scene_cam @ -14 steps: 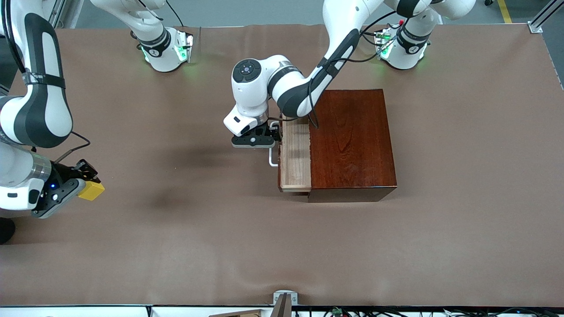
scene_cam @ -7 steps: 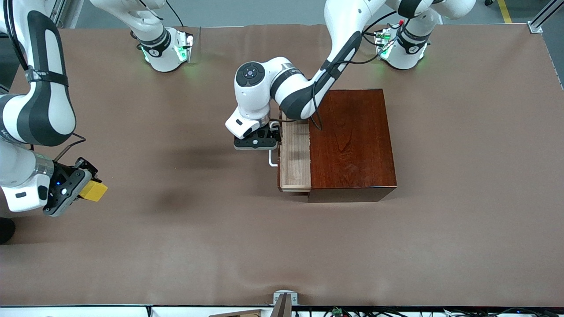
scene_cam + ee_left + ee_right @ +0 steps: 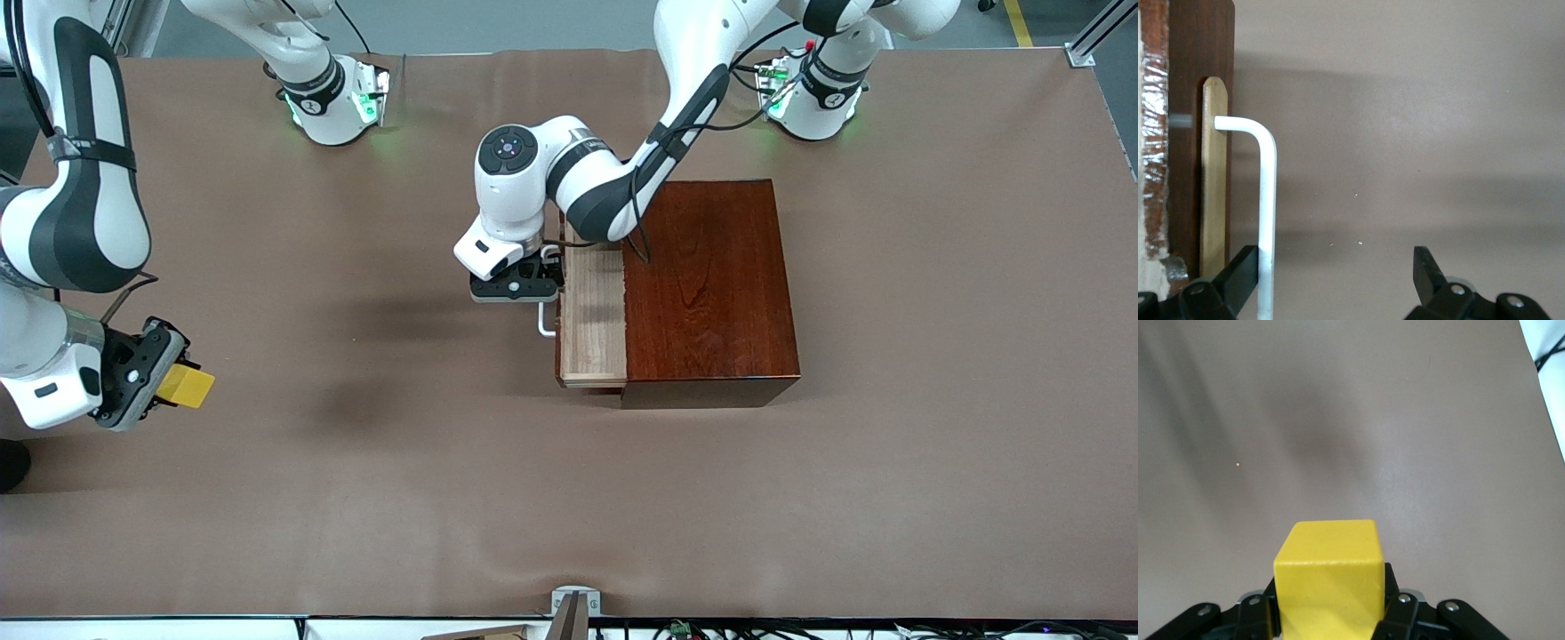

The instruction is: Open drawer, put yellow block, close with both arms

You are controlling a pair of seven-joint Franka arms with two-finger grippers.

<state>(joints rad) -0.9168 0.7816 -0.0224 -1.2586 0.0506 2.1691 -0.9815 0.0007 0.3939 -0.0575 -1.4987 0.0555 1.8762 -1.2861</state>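
The dark reddish-brown box (image 3: 711,284) stands mid-table, and its pale-wood drawer (image 3: 594,311) is pulled partly out toward the right arm's end. My left gripper (image 3: 538,286) is at the drawer's white handle (image 3: 543,322). In the left wrist view the left gripper (image 3: 1336,280) is open wide, with the handle bar (image 3: 1265,213) inside the gap against one finger (image 3: 1241,277). My right gripper (image 3: 169,384) is shut on the yellow block (image 3: 187,386), held above the table at the right arm's end. In the right wrist view the block (image 3: 1328,577) fills the shut right gripper (image 3: 1328,613).
The two green-lit arm bases (image 3: 342,98) (image 3: 813,98) stand along the table edge farthest from the front camera. A small metal bracket (image 3: 575,603) sits at the edge nearest the camera. Brown tabletop (image 3: 382,293) stretches between the block and the drawer.
The drawer has slid a little farther out with my left gripper at its handle. My right wrist has turned slightly while keeping hold of the yellow block.
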